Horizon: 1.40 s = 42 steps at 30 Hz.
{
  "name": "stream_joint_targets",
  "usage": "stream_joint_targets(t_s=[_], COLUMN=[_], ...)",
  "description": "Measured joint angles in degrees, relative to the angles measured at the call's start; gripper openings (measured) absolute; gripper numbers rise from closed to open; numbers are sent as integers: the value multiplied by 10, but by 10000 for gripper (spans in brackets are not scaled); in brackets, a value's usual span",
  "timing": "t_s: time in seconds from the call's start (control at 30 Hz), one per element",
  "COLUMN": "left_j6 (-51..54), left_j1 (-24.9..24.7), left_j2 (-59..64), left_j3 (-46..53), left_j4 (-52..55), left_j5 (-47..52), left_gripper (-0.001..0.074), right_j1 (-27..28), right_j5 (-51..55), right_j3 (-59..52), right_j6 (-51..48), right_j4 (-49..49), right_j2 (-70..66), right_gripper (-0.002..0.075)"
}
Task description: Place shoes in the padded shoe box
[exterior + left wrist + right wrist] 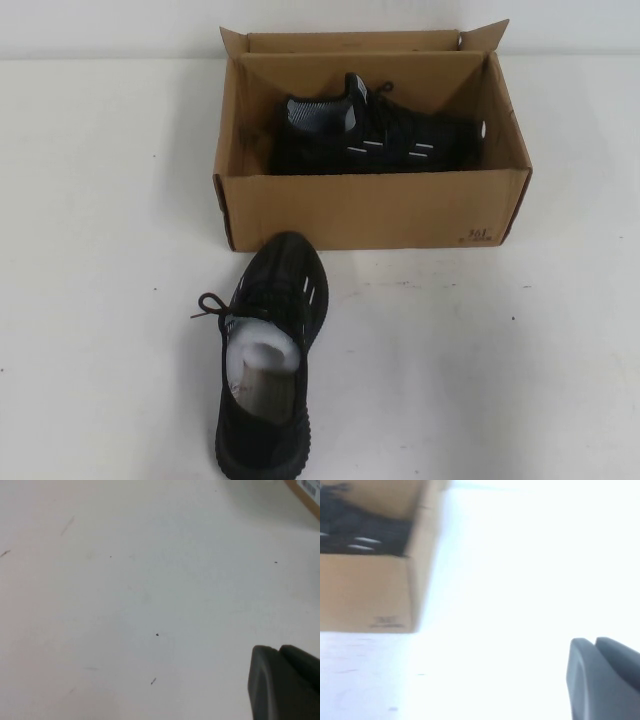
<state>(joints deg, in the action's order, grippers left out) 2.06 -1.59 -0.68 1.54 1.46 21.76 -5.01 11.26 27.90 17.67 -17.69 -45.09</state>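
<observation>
**One Shoe Boxed, One Waiting on the Table**

One sneaker (pixel 375 135) already lies inside the padded shoe box (pixel 370 205), resting on its side along the box's length. The second sneaker (pixel 268 365) sits upright on the table (pixel 100 250) just outside the box's front wall, its toe almost touching the cardboard and its heel pointing back toward you. Its long axis runs from your side of the table toward the box, roughly square to the front wall, so in all likelihood you will have to turn it before it can lie beside its mate.

Neither arm shows in the high view. Your left gripper (pixel 285 682) appears only in its own wrist view, hanging over bare table with a corner of the box at the far edge of the frame; its fingers are closed. Your right gripper (pixel 602 677) likewise hangs over bare table, with the box's printed front corner off ahead of it and to one side; its fingers are pressed together on nothing.

The loose sneaker lies a little to your left of centre, so the left arm looks the nearer, though neither wrist view has the shoe in sight.
</observation>
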Motion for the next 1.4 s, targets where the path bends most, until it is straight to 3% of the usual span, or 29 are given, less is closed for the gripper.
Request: stream_joint_targets(t_s=[0.23,0.4,0.53,1.07,1.27,1.4], left_j6=[0,0,0,0,0,0], left_j1=[0,0,0,0,0,0], left_j2=[0,0,0,0,0,0], left_j3=[0,0,0,0,0,0], left_j4=[0,0,0,0,0,0], left_j5=[0,0,0,0,0,0], left_gripper=[-4,-4,-5,-4,-4,-4], right_j1=[109,123,123,108,108,108], right_j5=[-109,-131,-117,-85,-1,92], right_j3=[-192,-284,-294,-294,-294,-294], right_j6=[0,0,2,-1,-204,-246], right_j4=[1,10,15,26,184,206], right_j2=[225,364,436,456,456,456], right_gripper=[-9,-9,-9,-9,-9,-9])
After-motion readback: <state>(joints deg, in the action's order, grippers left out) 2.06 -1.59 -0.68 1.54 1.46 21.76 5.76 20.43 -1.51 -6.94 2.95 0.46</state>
